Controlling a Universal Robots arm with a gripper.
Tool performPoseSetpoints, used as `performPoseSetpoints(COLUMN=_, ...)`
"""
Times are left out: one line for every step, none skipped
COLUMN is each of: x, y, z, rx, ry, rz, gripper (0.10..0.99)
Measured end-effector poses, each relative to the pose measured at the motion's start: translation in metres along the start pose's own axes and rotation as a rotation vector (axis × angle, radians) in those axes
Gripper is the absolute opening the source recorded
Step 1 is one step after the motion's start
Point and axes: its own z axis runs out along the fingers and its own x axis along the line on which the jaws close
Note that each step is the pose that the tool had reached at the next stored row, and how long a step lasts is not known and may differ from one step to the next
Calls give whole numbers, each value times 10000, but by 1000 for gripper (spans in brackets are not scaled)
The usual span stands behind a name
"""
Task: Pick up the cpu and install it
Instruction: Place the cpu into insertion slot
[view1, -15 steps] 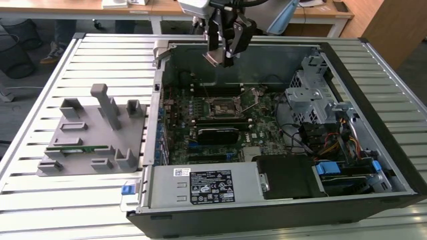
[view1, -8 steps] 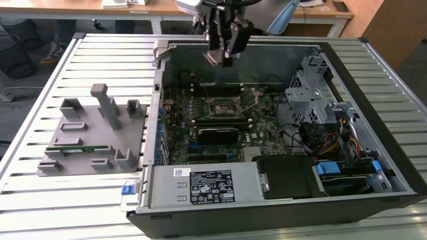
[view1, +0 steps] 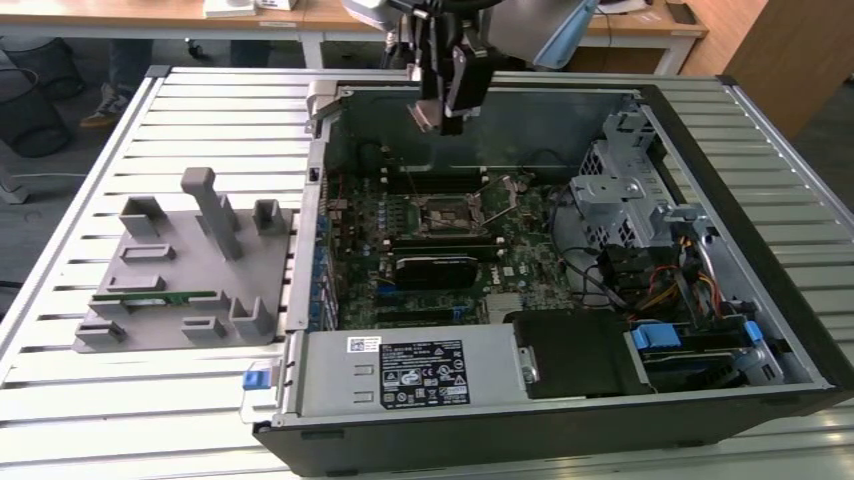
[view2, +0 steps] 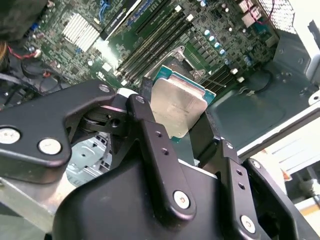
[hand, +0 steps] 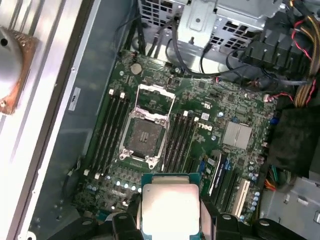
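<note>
Second wrist view: clamps the cpu (view2: 182, 97) in the tool (view2: 175, 105), hangs above the motherboard, so pickup done, seating not yet done.

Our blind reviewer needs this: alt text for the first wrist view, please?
The black gripper holds the cpu, a small flat square chip with a silvery metal top. Beyond it lies a green motherboard with its silvery metal-framed socket open.

A lab workshop: opened computer case (view1: 534, 438) on slatted metal table (view1: 134, 400), wooden desks (view1: 120, 15) behind.
</note>
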Motion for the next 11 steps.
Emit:
performPoseSetpoints(x=0, y=0, z=1, rx=1, ry=-4, rz=160, gripper=545)
performPoseSetpoints(x=1, y=0, z=2, rx=1, ry=-8, rz=323, gripper=545)
performPoseSetpoints(x=1, y=0, z=4, rx=2, ry=-11, rz=484, gripper=545)
performPoseSetpoints(x=1, y=0, z=6, rx=2, ry=-15, rz=649, gripper=545)
performPoseSetpoints(x=2, y=0, z=8, rx=3, ry=-19, rz=826, gripper=545)
performPoseSetpoints(x=2, y=0, z=11, rx=3, ry=-23, rz=989, gripper=545)
performPoseSetpoints(x=2, y=0, z=13, rx=3, ry=-26, rz=1152, gripper=545)
performPoseSetpoints(x=2, y=0, z=16, rx=4, ry=-30, rz=1317, gripper=545)
performPoseSetpoints(x=3, y=0, z=18, rx=5, ry=-34, rz=1474, gripper=545)
performPoseSetpoints(x=3, y=0, z=22, rx=6, ry=-37, rz=1628, gripper=545)
performPoseSetpoints(x=3, y=0, z=25, rx=7, ry=-42, rz=1776, gripper=545)
